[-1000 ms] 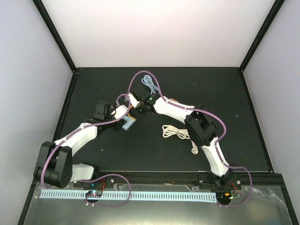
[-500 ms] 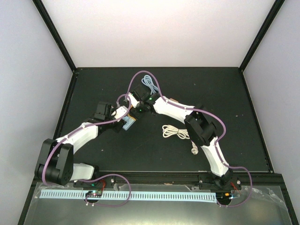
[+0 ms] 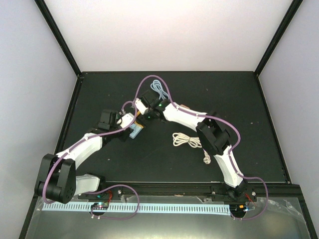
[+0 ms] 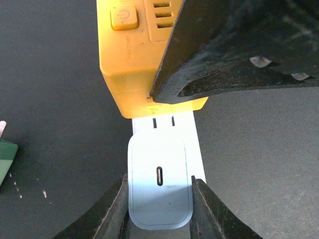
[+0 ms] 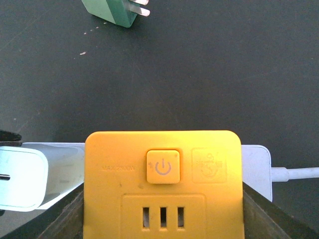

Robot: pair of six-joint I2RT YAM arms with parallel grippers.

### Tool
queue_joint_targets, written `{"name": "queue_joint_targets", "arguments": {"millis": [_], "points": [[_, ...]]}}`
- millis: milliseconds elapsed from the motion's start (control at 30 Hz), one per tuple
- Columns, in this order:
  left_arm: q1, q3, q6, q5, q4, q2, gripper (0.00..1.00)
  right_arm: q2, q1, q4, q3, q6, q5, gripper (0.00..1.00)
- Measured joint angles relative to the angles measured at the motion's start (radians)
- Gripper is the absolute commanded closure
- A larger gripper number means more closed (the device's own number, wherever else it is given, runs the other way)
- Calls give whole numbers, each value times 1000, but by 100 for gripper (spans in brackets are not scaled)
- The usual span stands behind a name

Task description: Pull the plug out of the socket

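Plug point(image 4: 159, 174) white, sticks out of side of yellow socket point(image 4: 127, 64), mid table. Left gripper point(image 4: 159, 211) squeezed on plug, one finger each side. Right gripper point(image 5: 162, 221) about half open, fingers tight on both sides of socket. Do it well: pull plug straight back, no twist, right gripper firm so socket does not slide. Pins hidden, cannot tell how deep plug sits. Right finger covers part of socket. Top view too small to show grip

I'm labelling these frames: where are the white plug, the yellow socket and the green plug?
white plug point(image 4: 160, 204), left wrist view, centre of its flat face
yellow socket point(image 5: 115, 149), right wrist view, top face left of the button
green plug point(image 5: 107, 10), right wrist view, its body
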Motion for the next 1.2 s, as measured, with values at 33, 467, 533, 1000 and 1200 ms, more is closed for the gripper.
{"name": "queue_joint_targets", "arguments": {"millis": [33, 467, 533, 1000, 1200], "points": [[2, 0, -2, 0, -2, 0, 98, 0, 1, 3, -2, -3, 0, 99], [26, 25, -26, 26, -51, 10, 98, -2, 11, 19, -11, -11, 17, 99], [28, 2, -16, 20, -44, -23, 98, -2, 14, 24, -11, -11, 5, 99], [62, 9, -11, 56, -75, -29, 98, 0, 21, 37, -11, -9, -5, 99], [63, 42, -21, 100, -101, -17, 98, 6, 21, 42, -13, -26, 21, 99]]}}
